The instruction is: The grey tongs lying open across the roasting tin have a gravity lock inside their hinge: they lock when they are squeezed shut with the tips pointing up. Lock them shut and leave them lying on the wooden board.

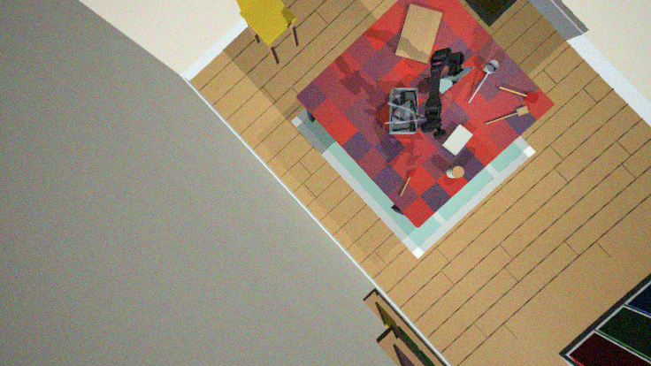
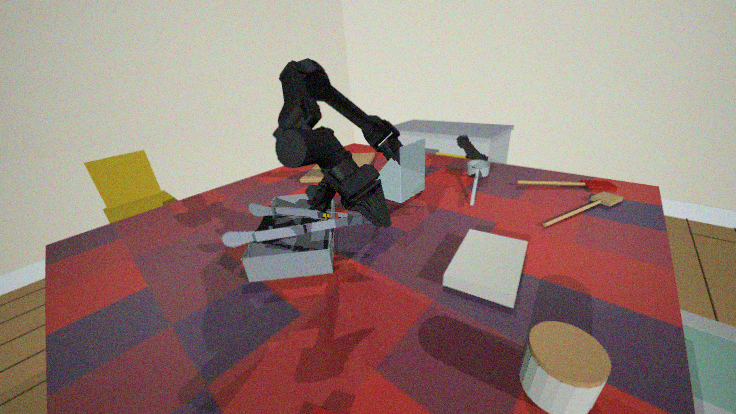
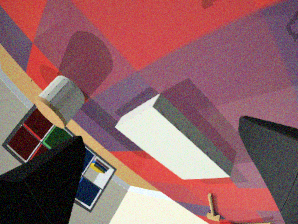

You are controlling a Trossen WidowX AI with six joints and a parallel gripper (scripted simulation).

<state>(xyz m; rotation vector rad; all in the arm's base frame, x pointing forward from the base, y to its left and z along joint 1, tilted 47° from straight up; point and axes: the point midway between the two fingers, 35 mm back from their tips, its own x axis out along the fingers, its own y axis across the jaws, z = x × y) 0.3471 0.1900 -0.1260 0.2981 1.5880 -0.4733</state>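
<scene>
A home room: plank floor, white skirting, yellow chair (image 1: 269, 20) (image 2: 126, 180), patchwork-covered table (image 1: 363, 149) (image 2: 205, 319).

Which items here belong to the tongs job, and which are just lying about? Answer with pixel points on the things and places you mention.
Part of the job:
- grey tongs (image 2: 277, 235)
- roasting tin (image 1: 403, 133) (image 2: 289, 267)
- wooden board (image 1: 419, 32)
- gripper

Just lying about:
- white block (image 1: 457, 140) (image 2: 486, 267) (image 3: 167, 142)
- wooden-topped canister (image 1: 455, 171) (image 2: 566, 360) (image 3: 61, 100)
- ladle-like utensil (image 1: 479, 81) (image 2: 475, 187)
- red-headed tool (image 1: 532, 96) (image 2: 599, 184)
- wooden spatula (image 1: 505, 115) (image 2: 573, 212)

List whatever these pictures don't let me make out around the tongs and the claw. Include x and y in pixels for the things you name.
- Tongs' (image 1: 400, 121) (image 2: 280, 234) hinge end: exterior view, the claw (image 2: 355, 211) crowds it; top view, too small.
- Gravity lock: inside the hinge, out of sight in the top and exterior views.
- Roasting tin's (image 1: 403, 132) (image 2: 289, 266) contents: dark and blurred, partly behind the tongs, exterior view.
- Wooden board's (image 1: 419, 32) (image 2: 364, 159) middle: exterior view, behind the arm.
</scene>
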